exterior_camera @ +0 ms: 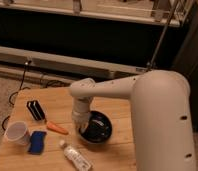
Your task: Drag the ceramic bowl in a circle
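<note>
One gripper point(81, 124) at ceramic bowl point(99, 130) rim; bottle point(75, 155), carrot point(57, 128) close

no legible text, label, brand, number or sign found in camera view.
plastic bottle point(76, 157) lying at table front: no print made out on it.
white cup point(17, 132), blue object point(37, 141), black object point(36, 110): no markings read.
white arm shell point(157, 115): small dark dots noted, no lettering.
gripper point(83, 126) located at left rim of ceramic bowl point(101, 130) on wooden table point(57, 100); nothing readable on either.
</note>
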`<state>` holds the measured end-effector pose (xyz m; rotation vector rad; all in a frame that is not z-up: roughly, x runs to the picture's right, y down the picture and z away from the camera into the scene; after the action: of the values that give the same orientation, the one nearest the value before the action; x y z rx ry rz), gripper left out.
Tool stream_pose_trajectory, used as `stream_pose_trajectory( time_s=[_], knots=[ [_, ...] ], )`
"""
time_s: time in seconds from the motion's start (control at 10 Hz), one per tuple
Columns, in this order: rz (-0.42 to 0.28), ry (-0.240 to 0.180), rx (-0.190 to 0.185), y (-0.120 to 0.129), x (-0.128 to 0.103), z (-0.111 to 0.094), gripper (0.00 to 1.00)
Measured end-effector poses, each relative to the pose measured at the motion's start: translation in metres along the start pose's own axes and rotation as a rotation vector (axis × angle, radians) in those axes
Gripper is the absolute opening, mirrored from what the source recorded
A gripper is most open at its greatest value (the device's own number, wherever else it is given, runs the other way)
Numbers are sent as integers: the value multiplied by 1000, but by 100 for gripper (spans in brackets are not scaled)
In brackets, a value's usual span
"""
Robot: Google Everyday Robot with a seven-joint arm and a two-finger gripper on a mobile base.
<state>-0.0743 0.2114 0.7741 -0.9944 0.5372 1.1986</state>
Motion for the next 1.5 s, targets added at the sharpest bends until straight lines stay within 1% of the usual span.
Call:
stream_pose_trajectory(
  time_s=[0.1, 0.2, 0.3, 0.4, 0.5, 0.6, 0.7, 0.8, 0.9, 1.0, 1.1, 1.2, 1.3, 1.5],
  knots=[
    [55, -33, 18, -32, -7, -9, 0],
    [129, -92, 47, -79, -26, -29, 0],
    [164, -128, 65, -103, -42, -41, 0],
    [199, -174, 80, -125, -69, -57, 0],
    [218, -207, 91, -136, -94, -68, 0],
    [226, -238, 102, -139, -121, -79, 0],
    [221, -260, 114, -136, -145, -89, 0],
    [195, -266, 123, -119, -167, -92, 0],
    [165, -264, 126, -99, -183, -91, 0],
    [123, -254, 124, -71, -201, -85, 0],
    [81, -241, 118, -44, -213, -77, 0],
    [25, -228, 110, -13, -221, -68, 0],
    [-24, -219, 104, 11, -223, -63, 0],
    [-157, -204, 75, 70, -214, -59, 0]
  ],
)
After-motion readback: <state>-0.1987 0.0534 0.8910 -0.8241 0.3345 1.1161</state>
